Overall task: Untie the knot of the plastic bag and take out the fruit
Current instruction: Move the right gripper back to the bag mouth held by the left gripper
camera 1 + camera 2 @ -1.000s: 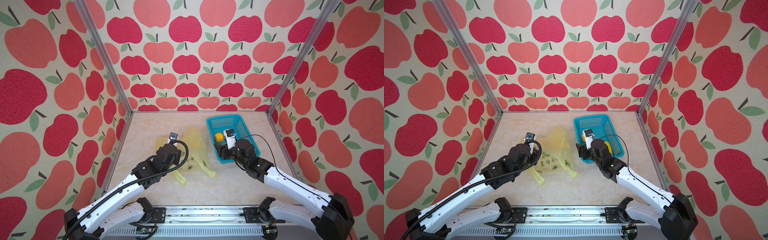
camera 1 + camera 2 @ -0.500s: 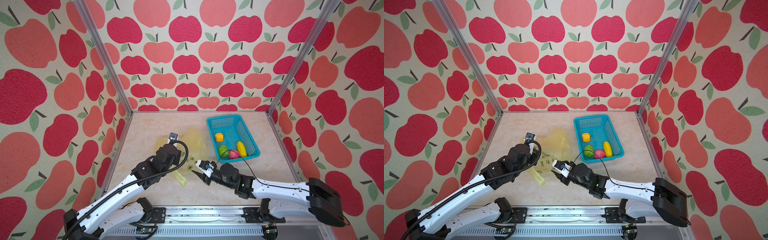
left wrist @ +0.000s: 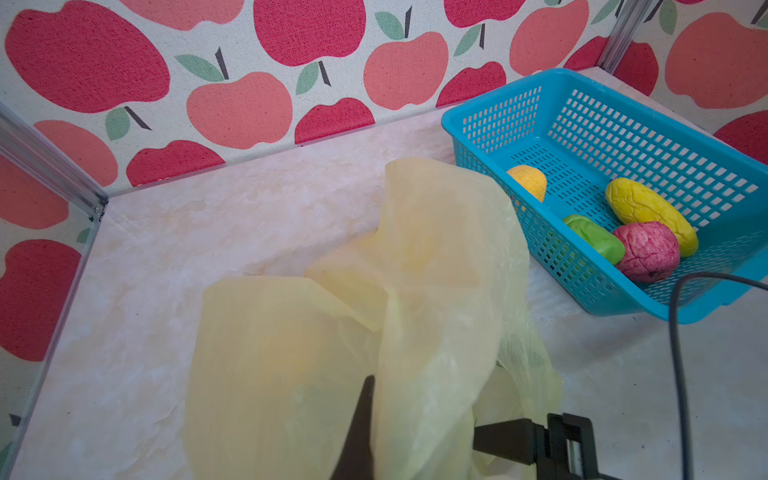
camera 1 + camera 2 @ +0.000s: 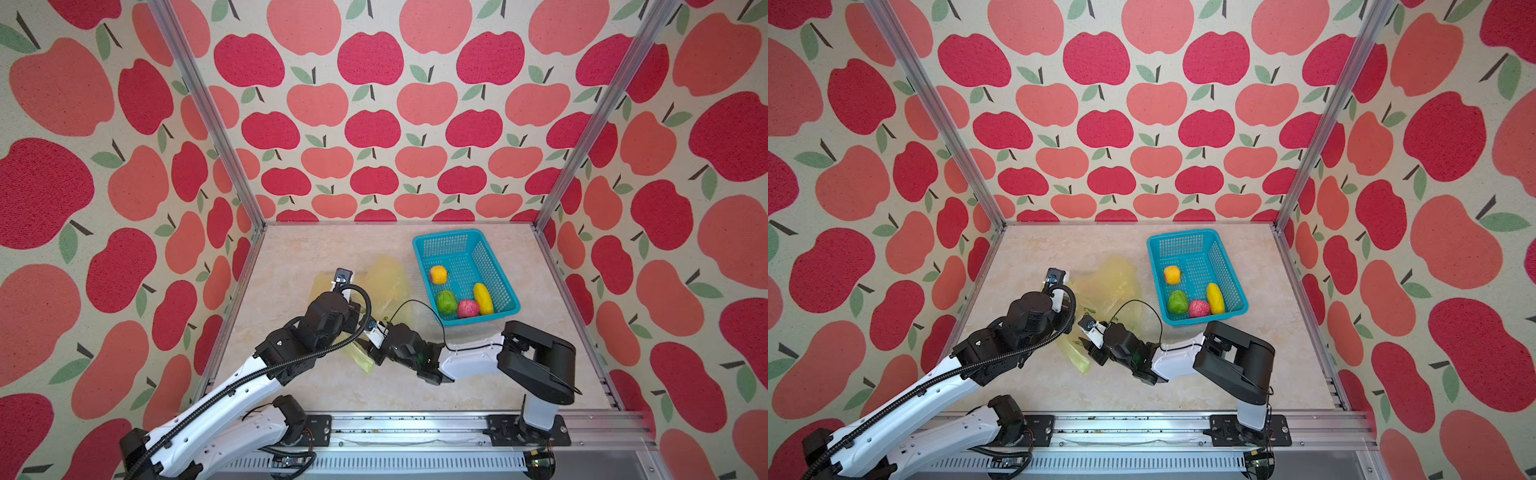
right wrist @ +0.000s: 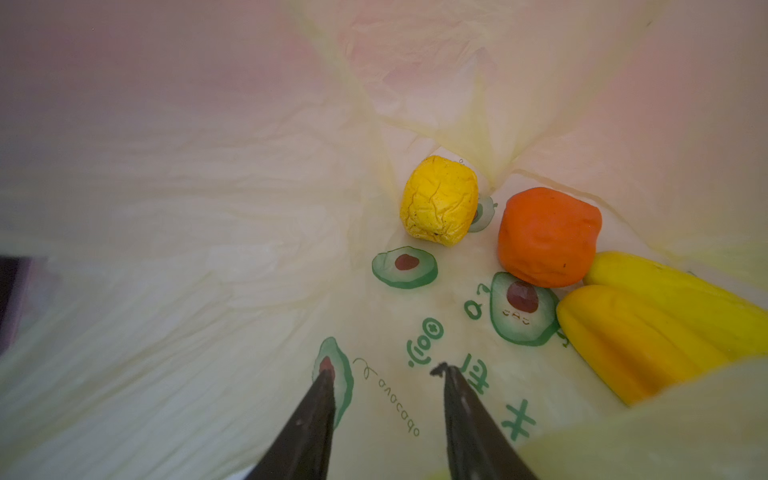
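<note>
Right now the plastic bag [image 4: 386,282] lies crumpled on the bench [image 4: 307,249], left of centre in both top views, w/ its pale-yellow film humped up and a yellow-green strip [image 4: 360,360] of it trailing toward the front edge. Left jaws are clenched on a fold of the bag's film: the left wrist view shows plastic draped over one black tip and held up off the bench. The left arm [image 4: 232,395] reaches in from the front-left corner. Right jaws are inside the bag's mouth, parted and gripping nothing. Their two dark tips hang just above the printed film, one over an avocado print [image 5: 343,382]. Ahead of them, on the bag's inner floor, sit four pcs of fruit [image 5: 681,291]: a crinkled yellow lump [image 5: 439,200] and an orange round one [image 5: 548,237] touching two long yellow ones [image 5: 648,340] that lie side by side. None touches the tips. The right arm [image 4: 469,357] comes in low from the front-right, elbow folded. A teal basket [image 4: 496,274] stands at the right rear of the bench, nr the bag, holding four more pcs: a yellow-orange one [image 4: 438,274] alone mid-basket, then green [image 4: 446,302], bumpy pink [image 4: 468,308] and long yellow [image 4: 483,298] bunched at its near wall. Knot not made out in any view.
</note>
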You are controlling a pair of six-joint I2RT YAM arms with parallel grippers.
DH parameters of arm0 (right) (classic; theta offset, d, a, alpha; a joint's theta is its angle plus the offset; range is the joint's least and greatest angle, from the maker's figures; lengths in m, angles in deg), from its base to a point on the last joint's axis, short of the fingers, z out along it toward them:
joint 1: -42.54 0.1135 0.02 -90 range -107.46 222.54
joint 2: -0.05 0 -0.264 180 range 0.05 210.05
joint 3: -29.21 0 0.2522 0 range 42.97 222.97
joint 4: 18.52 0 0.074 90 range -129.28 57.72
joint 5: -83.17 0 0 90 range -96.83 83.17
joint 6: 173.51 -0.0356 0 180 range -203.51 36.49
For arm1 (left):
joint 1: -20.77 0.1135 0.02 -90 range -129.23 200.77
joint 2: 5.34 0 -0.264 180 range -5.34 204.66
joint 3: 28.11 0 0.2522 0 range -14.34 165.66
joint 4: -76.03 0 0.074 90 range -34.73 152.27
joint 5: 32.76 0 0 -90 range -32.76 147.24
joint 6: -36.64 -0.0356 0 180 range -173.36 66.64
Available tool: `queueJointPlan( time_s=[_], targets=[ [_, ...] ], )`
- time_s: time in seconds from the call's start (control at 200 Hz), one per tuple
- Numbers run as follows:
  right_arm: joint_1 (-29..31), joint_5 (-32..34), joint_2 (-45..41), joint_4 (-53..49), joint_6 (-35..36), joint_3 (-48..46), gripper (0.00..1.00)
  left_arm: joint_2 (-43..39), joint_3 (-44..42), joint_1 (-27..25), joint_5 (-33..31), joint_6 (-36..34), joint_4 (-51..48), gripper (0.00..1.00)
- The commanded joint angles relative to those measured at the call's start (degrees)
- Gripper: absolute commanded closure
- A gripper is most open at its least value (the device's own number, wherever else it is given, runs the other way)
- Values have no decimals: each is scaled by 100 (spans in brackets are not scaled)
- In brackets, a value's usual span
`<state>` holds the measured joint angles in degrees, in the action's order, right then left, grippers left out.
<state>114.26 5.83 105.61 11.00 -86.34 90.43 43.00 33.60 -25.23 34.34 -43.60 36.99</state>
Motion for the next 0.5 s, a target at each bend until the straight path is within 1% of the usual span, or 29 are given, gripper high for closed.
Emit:
queueJointPlan(
  time_s=[0.0, 0.08, 0.155, 0.22, 0.285, 0.375, 0.45, 0.495],
  targets=[
    [-100, 160, 233, 35, -600, 419, 49, -44, -39, 3, 82, 61, 174, 100],
    [-127, 181, 313, -231, -733, 626, 49, -9, -35, 3, 65, 61, 169, 100],
    [-124, 109, 322, -152, -771, 593, 49, 9, -5, -1, 72, 61, 148, 100],
    [-72, 69, 183, -3, -735, 436, 46, -13, -20, 3, 48, 61, 147, 100],
    [41, 194, -122, 108, -547, 211, 42, -32, -31, 3, 8, 61, 146, 100],
    [220, 624, -679, 162, -239, -152, 37, -35, -53, 3, -44, 52, 164, 100],
    [278, 892, -1139, 61, -167, -396, 37, -22, -34, 3, -36, 61, 155, 100],
    [305, 1045, -1396, -75, -189, -492, 39, -17, -31, 3, -28, 61, 155, 100]
  ],
)
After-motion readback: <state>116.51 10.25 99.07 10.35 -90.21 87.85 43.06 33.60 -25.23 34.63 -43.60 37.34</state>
